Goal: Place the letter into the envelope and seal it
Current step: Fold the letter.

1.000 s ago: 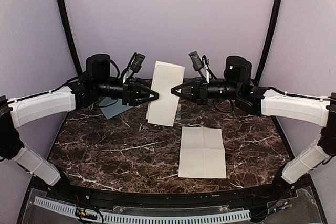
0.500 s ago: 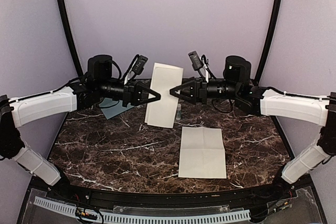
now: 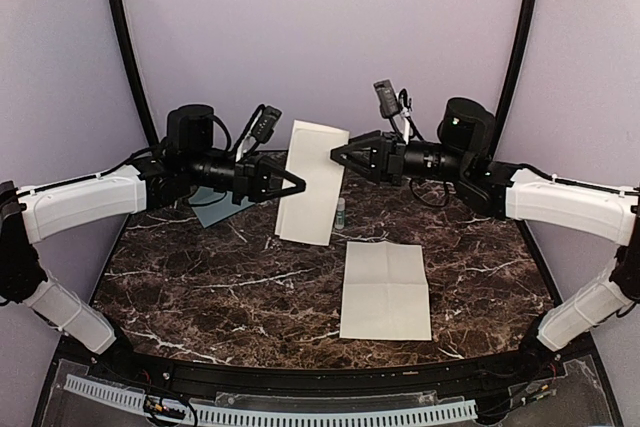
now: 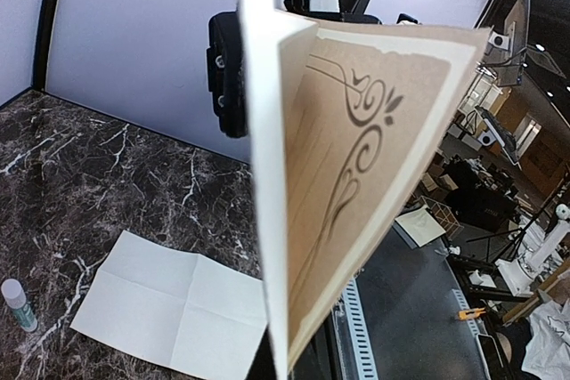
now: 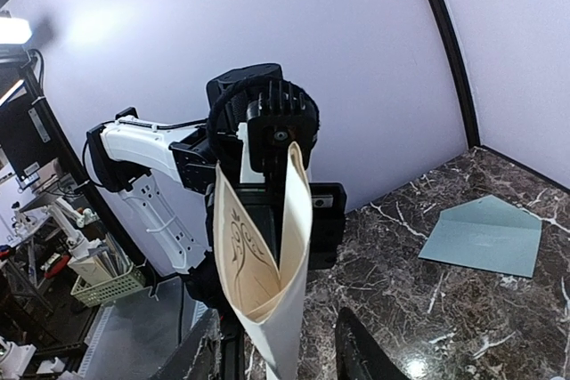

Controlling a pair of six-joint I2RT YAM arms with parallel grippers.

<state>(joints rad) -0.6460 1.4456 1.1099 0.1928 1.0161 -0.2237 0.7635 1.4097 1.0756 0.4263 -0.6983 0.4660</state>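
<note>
Currently, left to right: your envelope [image 3: 213, 208] lies flat on the table [image 3: 200, 277] at the far left, mostly tucked under the left arm. The right wrist view shows it whole, and its pointed flap looks unfolded.

Next, the left gripper [image 3: 297, 185] is clenched on the left edge of the letter [image 3: 313, 179], about mid-height. I judge that from the paper hanging clear of the table with nothing else closed on it. Its own wrist view has paper down the middle, so the fingers don't show there.

The letter stands upright in the air, long axis near vertical, top leaning slightly right. It is folded into a V with the printed side inward.

The right gripper [image 3: 338, 154] is released, jaws spread, tips at the letter's right edge near the top. In its wrist view the fingers [image 5: 356, 355] sit on either side of the paper without closing on it.

A glue stick [image 3: 340, 212] stands on the table below the letter, and a creased white sheet [image 3: 385, 289] lies flat nearer you, right of centre.

What matters for you:
- The envelope sits down and to the left of the letter, well apart from it.
- The left arm is clearly nearer, and the right would have to reach across.
- The letter's axis is upright and the envelope is flat, so I'd expect you to tip the letter over before it can enter.
</note>
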